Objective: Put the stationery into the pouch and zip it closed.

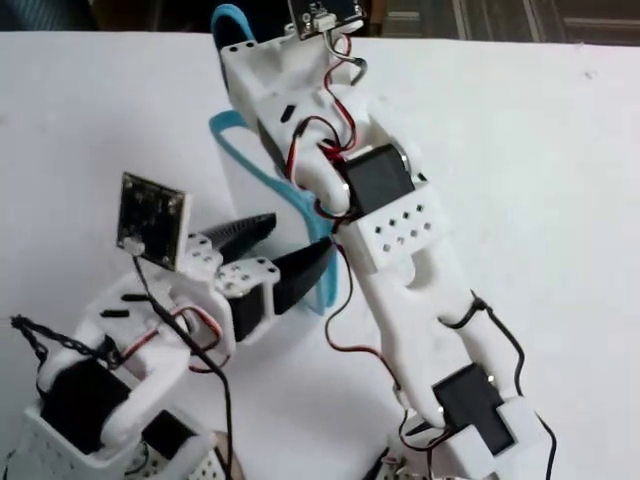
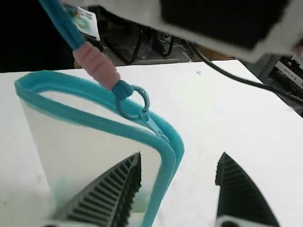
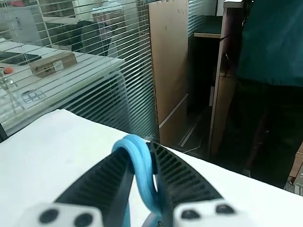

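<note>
Blue-edged pouch, likely light and floppy, best taken by strap, pinched in right gripper; left gripper gapes wide.

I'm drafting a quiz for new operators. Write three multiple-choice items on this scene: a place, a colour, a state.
1. Where is the left tool?
A) at the pouch's corner, its edge between the fingers
B) inside the pouch
C) far from the pouch

2. What colour is the pouch's zipper edge?
A) red
B) black
C) blue

3. What state is the right tool in?
A) open
B) shut on the strap
C) shut, empty

Answers: 1 A, the fingers flank the edge; 2 C, the rim is blue; 3 B, it pinches the strap loop.
</note>
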Robot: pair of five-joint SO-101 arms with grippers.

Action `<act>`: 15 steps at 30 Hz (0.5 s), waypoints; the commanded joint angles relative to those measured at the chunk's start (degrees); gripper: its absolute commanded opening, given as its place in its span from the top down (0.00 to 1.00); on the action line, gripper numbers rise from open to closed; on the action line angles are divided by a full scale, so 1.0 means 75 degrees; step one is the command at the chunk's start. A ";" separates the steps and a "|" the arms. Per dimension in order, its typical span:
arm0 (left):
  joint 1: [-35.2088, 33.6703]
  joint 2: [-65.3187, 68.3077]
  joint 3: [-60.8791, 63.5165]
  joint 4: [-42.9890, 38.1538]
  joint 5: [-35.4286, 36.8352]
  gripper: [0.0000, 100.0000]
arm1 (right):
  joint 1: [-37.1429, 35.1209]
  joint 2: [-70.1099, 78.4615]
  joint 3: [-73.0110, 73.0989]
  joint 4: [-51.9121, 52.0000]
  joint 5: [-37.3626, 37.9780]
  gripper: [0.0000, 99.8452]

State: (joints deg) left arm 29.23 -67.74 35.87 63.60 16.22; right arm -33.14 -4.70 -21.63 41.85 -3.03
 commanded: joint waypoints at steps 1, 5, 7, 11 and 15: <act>-0.0240 0.0088 -0.0352 -0.0047 0.0129 0.75 | -0.0029 -0.0041 -0.0363 -0.0158 0.0047 0.98; -0.0815 0.0088 0.0035 -0.0164 0.0164 0.76 | -0.0029 -0.0088 -0.0363 -0.0158 0.0047 0.98; -0.1061 0.0088 0.0504 -0.0445 0.0164 0.76 | -0.0041 -0.0100 -0.0375 -0.0158 0.0047 0.98; -0.1225 0.0088 0.1407 -0.1032 0.0164 0.76 | -0.0076 -0.0100 -0.0375 -0.0158 0.0023 0.98; -0.1166 0.0029 0.1114 -0.0774 0.0164 0.76 | -0.0076 -0.0100 -0.0375 -0.0158 0.0023 0.98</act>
State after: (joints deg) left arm 20.53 -66.95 46.51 57.36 17.10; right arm -33.05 -4.70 -21.63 41.85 -3.03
